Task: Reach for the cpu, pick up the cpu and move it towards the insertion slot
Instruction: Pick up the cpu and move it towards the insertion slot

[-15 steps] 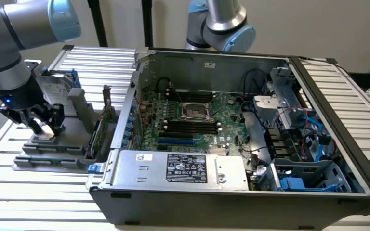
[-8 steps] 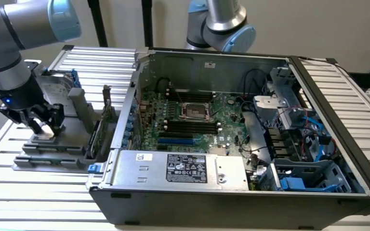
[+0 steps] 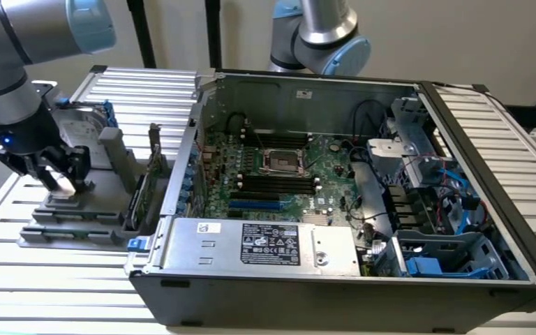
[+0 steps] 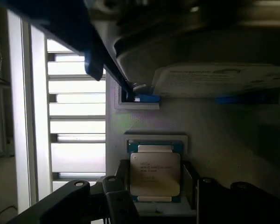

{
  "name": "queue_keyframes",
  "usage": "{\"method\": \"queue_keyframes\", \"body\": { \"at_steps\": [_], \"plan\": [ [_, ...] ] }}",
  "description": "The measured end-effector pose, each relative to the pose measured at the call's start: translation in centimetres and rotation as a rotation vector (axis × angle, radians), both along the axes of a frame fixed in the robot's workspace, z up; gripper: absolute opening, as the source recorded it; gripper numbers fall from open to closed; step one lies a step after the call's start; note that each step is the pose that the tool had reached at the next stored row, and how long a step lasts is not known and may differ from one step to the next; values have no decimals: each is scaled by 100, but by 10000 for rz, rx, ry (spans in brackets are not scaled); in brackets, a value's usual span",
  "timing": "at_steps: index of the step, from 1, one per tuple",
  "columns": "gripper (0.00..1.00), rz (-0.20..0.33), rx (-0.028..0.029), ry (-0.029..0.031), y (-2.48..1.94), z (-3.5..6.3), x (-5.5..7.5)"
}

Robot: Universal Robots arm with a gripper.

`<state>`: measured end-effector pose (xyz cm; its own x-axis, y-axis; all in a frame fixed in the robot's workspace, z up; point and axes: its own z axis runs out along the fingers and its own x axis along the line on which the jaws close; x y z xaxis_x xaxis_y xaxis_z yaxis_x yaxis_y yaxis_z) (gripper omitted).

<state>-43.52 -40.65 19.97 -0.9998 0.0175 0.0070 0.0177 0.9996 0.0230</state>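
The cpu [image 4: 155, 172] is a flat square chip with a silvery metal top and a green rim. It lies in a pale recess of the grey fixture [image 3: 72, 216] at the exterior view's left. My gripper [image 3: 58, 176] is low over that fixture, and its dark fingers [image 4: 120, 186] press against two opposite edges of the chip, so it is shut on it. The chip rests level in its recess. The insertion slot [image 3: 284, 162], a dark square socket with a shiny frame, sits on the green board inside the open computer case [image 3: 343, 279], well off to the exterior view's right of the gripper.
An upright silver hard drive with blue rails [image 3: 84, 122] stands just behind the gripper on the fixture. A vertical grey post [image 3: 112, 150] and a card [image 3: 151, 174] stand between the fixture and the case wall. A second arm [image 3: 319, 38] hangs behind the case.
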Motion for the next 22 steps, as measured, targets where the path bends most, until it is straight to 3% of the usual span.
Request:
{"method": "queue_keyframes", "body": {
  "at_steps": [14,22],
  "plan": [
    [55,-2,5,23,0,630,82],
    [55,-1,5,42,0,991,220]
  ]
}}
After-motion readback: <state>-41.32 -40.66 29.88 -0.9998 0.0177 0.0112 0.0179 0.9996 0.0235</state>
